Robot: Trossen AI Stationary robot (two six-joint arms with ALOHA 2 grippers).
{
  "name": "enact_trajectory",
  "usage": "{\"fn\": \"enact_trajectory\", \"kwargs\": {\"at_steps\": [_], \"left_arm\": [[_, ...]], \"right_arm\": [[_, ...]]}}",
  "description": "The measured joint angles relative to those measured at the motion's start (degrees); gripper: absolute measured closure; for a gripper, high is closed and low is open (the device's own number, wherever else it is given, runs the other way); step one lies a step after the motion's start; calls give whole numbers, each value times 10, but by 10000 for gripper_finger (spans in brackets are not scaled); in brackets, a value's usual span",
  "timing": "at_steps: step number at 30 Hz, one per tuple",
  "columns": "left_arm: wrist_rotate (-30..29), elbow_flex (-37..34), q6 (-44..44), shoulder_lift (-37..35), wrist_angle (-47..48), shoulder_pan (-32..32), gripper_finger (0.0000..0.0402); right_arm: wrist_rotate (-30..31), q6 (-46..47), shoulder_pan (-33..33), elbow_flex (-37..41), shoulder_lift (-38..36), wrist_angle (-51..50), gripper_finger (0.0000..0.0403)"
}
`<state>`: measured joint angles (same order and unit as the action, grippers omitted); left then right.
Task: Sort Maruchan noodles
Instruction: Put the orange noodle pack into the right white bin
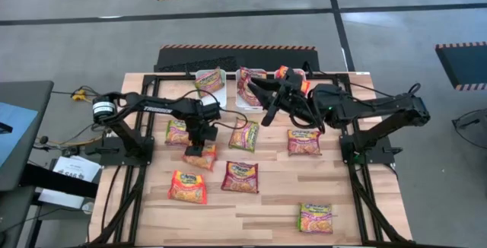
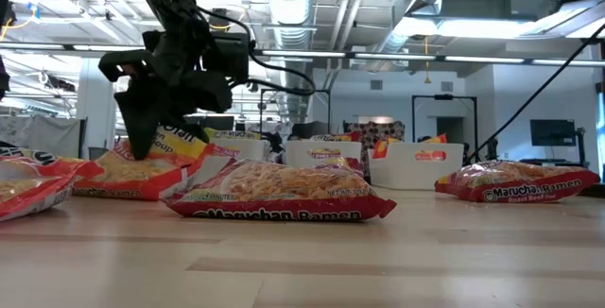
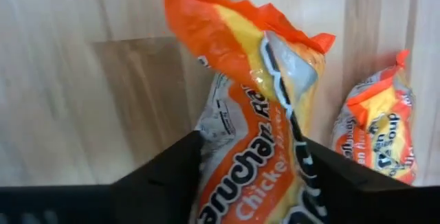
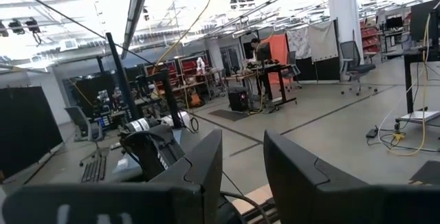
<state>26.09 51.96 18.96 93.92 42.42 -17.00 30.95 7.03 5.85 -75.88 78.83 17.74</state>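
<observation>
Left gripper (image 1: pixel 199 154): down over an orange-trim chicken packet (image 3: pixel 258 148) at mid-left of the table (image 1: pixel 274 210). Fingers (image 3: pixel 165 176) straddle the packet and press its sides; one end is tilted up off the wood. Reads as a grip closing or just made, so clamped on the packet.

Right gripper (image 1: pixel 255 88): raised at the far edge, above the bins. Fingers (image 4: pixel 206 169) stand partly apart with nothing between them. Wrist camera looks out into the room, so likely waiting clear of the left arm's work.

White bins (image 1: pixel 211 81): three along the far edge, each holding packets, presumably one flavour per bin.

Loose Maruchan noodles (image 1: pixel 240 176): about seven flat on the wood, some close together.

Step, judged: lift the chicken packet and carry it to the matching bin.

Risk: glossy wrapper could slip from the grip.
</observation>
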Motion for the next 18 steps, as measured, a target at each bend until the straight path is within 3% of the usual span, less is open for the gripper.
{"fn": "enact_trajectory", "kwargs": {"at_steps": [8, 13, 18], "left_arm": [[51, 0, -13, -1, 2, 1, 379], [63, 0, -35, -19, 1, 1, 397], [69, 18, -93, -61, 1, 1, 401]], "right_arm": [[0, 0, 0, 0, 0, -1, 269], [-11, 0, -5, 0, -1, -7, 269], [-12, -19, -15, 0, -27, -75, 269]]}}
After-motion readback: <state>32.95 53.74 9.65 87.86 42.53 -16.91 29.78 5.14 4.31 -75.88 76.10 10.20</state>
